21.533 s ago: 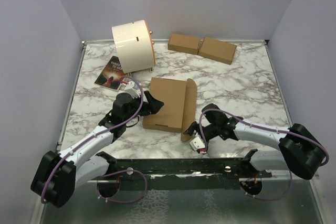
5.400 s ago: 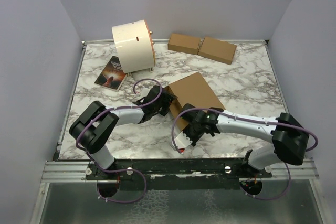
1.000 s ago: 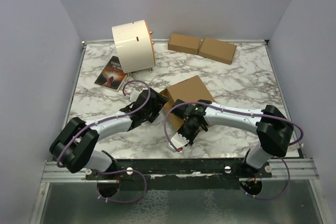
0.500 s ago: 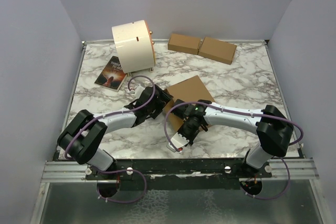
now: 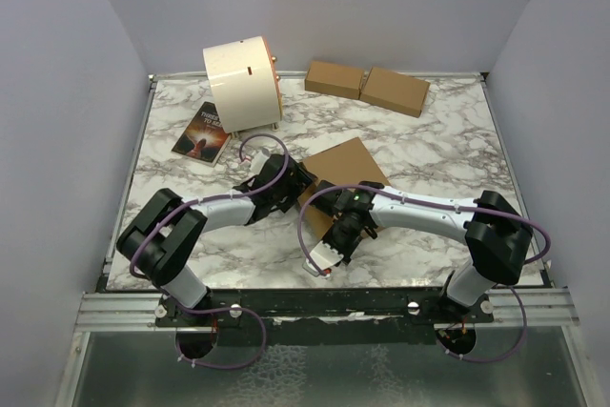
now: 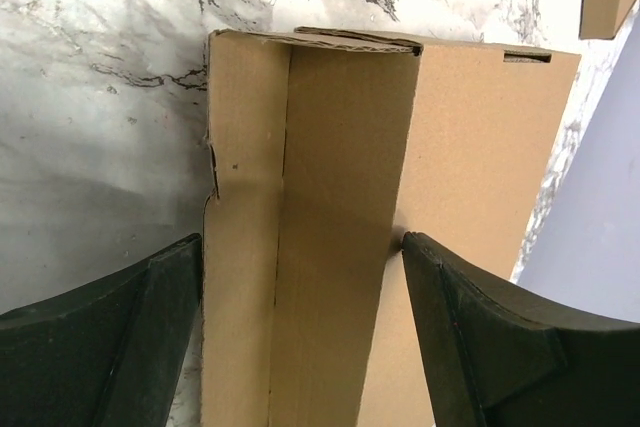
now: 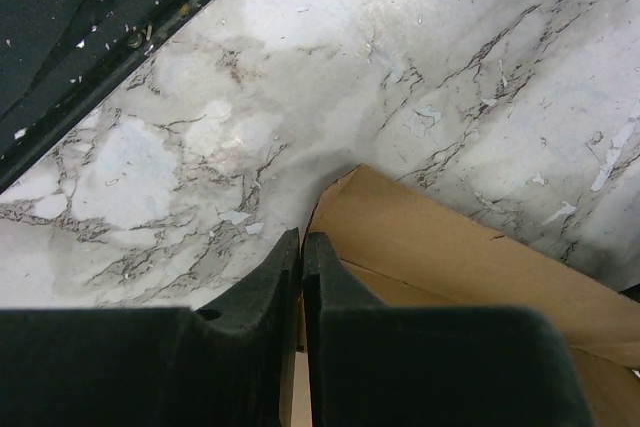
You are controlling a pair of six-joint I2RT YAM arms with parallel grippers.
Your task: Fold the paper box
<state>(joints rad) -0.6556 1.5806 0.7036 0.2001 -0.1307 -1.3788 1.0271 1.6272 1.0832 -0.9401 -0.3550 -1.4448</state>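
Note:
The paper box (image 5: 350,163), plain brown cardboard with shallow upright sides, lies mid-table at an angle. My left gripper (image 5: 299,184) is open at its left end. In the left wrist view the left gripper (image 6: 300,243) straddles the narrow upright side wall of the paper box (image 6: 340,197), one finger (image 6: 150,337) close outside it and the other over the lid panel. My right gripper (image 5: 335,234) is at the near edge. In the right wrist view the right gripper (image 7: 301,239) is shut on a thin flap edge of the paper box (image 7: 450,247).
A cream cylindrical drum (image 5: 240,83) stands at the back left, with a dark booklet (image 5: 202,131) in front of it. Two small closed brown boxes (image 5: 334,77) (image 5: 396,91) lie side by side at the back. A black rail (image 5: 324,304) (image 7: 80,17) borders the near edge.
My left gripper has slid forward and right onto the box's left end, and its jaws are still wide open around the side wall. The right gripper stays shut in place.

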